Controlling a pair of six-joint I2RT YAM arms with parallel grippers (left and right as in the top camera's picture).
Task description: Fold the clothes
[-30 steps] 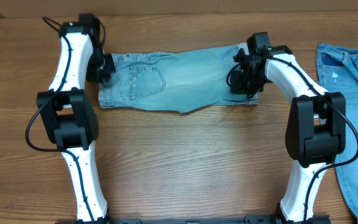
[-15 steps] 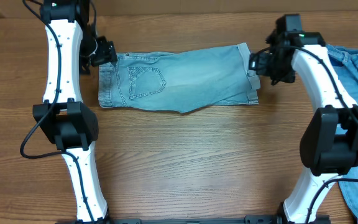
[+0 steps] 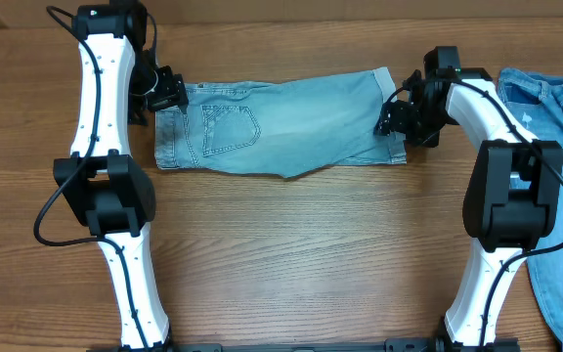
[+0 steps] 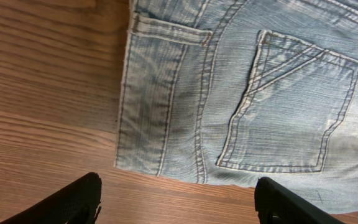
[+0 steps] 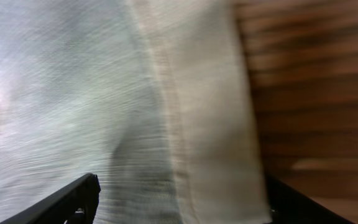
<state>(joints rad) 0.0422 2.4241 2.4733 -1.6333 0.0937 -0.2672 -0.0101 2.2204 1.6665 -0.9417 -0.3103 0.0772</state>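
The clothes, pale denim shorts [image 3: 291, 122], lie folded flat along the far side of the table, waistband to the left and whitish stitched hem [image 5: 197, 124] to the right. A stitched back pocket [image 4: 291, 112] faces up. My left gripper [image 3: 167, 93] hovers open at the waistband's left end. In the left wrist view its jaws [image 4: 178, 205] stand wide over bare wood just off the shorts' corner [image 4: 160, 143]. My right gripper [image 3: 396, 117] is open low over the hem end, its jaws [image 5: 179, 208] straddling the stitched edge without closing on it.
Another blue denim garment [image 3: 555, 147] lies spread at the table's right edge, running down to the front right corner. The wooden table [image 3: 291, 254] stretches in front of the shorts between the two arm bases.
Both grippers were shut on the shorts' ends a second ago and have opened and let go. The left rose and the right pulled outward, then the right came back over the hem.
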